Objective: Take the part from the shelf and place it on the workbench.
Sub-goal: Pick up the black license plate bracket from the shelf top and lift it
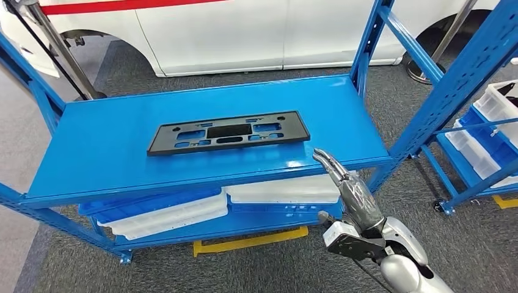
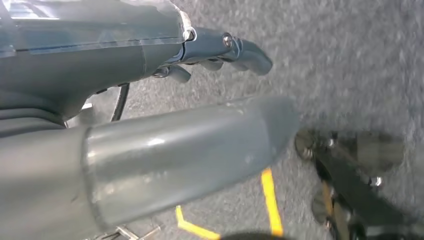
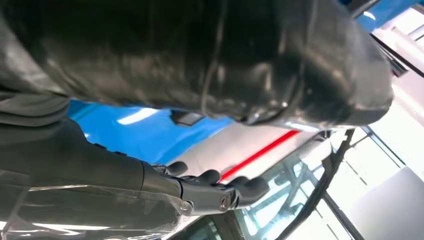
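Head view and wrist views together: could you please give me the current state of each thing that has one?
Black part: flat on the top shelf, untouched.
Blue shelf: bears the part.
Right hand: raised near the shelf's front edge, empty, fingers extended.
Left hand: over the grey carpet, holds nothing.
White bins: on the lower shelf.

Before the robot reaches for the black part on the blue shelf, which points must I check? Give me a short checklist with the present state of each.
1. Black plastic part lies flat on the top level of the blue shelf, nothing on it: ok.
2. Right hand holds nothing, fingers extended: ok.
3. Right hand touches the part: not ok, it is at the shelf's front edge, apart from the part.
4. Left hand holds nothing: ok; it hangs over the grey floor.
5. Workbench ready for placing: cannot tell.
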